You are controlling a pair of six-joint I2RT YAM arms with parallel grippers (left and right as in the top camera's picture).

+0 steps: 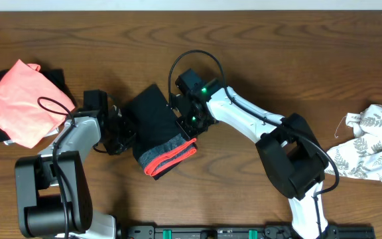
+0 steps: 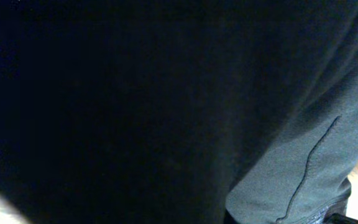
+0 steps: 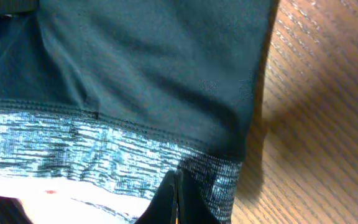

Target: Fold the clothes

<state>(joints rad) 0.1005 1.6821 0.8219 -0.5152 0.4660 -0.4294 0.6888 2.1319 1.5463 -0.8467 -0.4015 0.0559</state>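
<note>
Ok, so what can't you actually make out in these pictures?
Left gripper: fingers unseen in left wrist view, leggings fill the frame.
Right gripper: fingertips under its own wrist overhead; cut off at right wrist view's bottom edge.
Black cloth: overhead, mostly under the coral cloth.
Leaf-print cloth: overhead, cut by the right edge.

The black leggings (image 1: 156, 129) lie in the middle of the table, folded into a compact, slightly tilted oblong. Their grey waistband (image 1: 171, 147), edged coral-red, forms the near end of the bundle. Well apart at the far left, a coral-pink cloth (image 1: 22, 99) lies rumpled over a dark garment (image 1: 58, 76). At the right edge sits a crumpled white leaf-print cloth (image 1: 373, 143).
</note>
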